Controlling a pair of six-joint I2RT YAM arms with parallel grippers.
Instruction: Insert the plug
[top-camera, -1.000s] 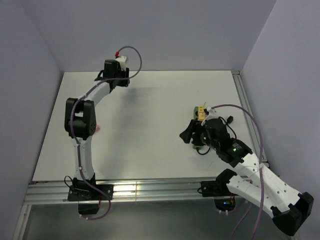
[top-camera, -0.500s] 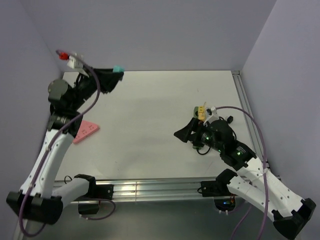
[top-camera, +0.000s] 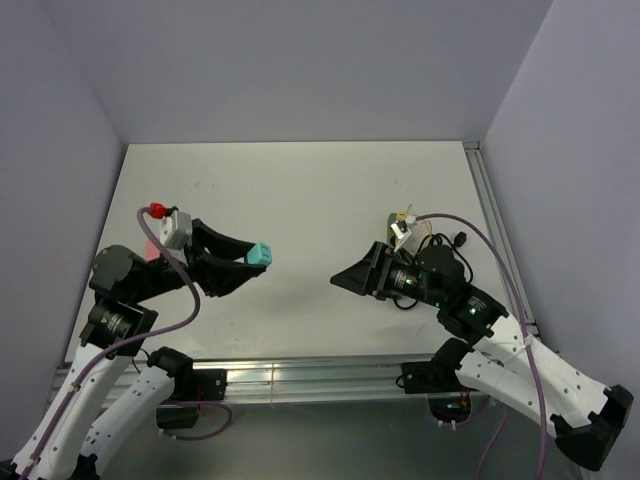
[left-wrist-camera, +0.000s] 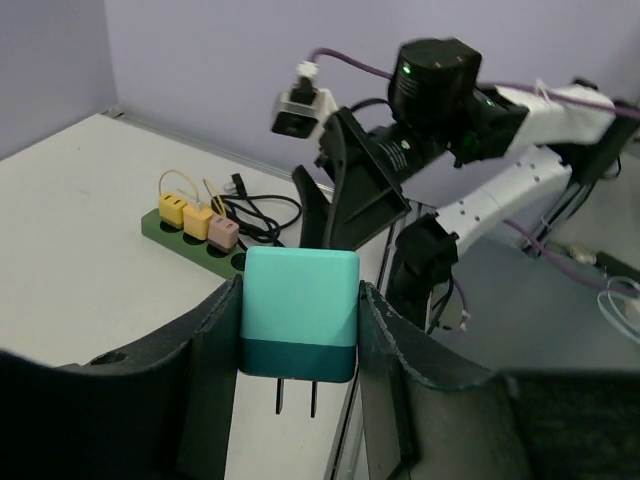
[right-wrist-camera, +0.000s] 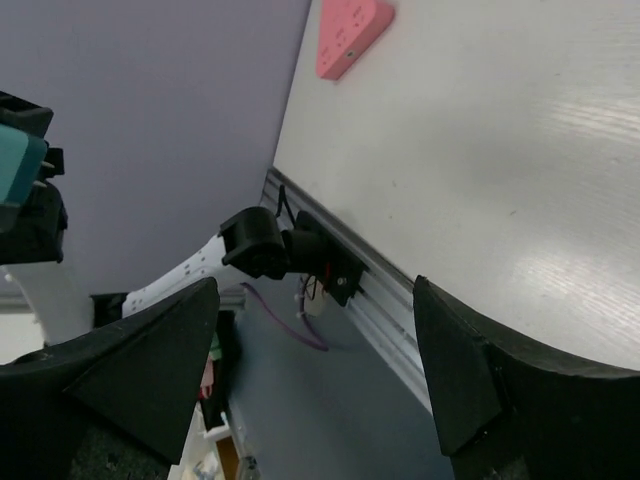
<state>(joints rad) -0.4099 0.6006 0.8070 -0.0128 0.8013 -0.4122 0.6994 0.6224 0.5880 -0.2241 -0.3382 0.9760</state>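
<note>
My left gripper (top-camera: 250, 262) is shut on a teal plug (top-camera: 261, 254), held above the table's left side. In the left wrist view the plug (left-wrist-camera: 299, 312) sits between both fingers with its two metal prongs pointing down. A green power strip (left-wrist-camera: 185, 241) with yellow and pink plugs in it lies across the table on the right, beside a coiled black cable (left-wrist-camera: 262, 213). My right gripper (top-camera: 346, 278) hovers just left of that strip, open and empty, its fingers pointing toward the left arm. In the right wrist view the right gripper (right-wrist-camera: 315, 300) has nothing between its fingers.
A pink triangular block (right-wrist-camera: 350, 30) lies near the table's left edge, largely hidden behind my left arm in the top view. The aluminium rail (top-camera: 300, 378) runs along the front edge. Purple walls enclose the table on three sides.
My left arm has swung from the back left corner up and toward the front, carrying the plug. The right gripper has opened wider and turned toward the left.
</note>
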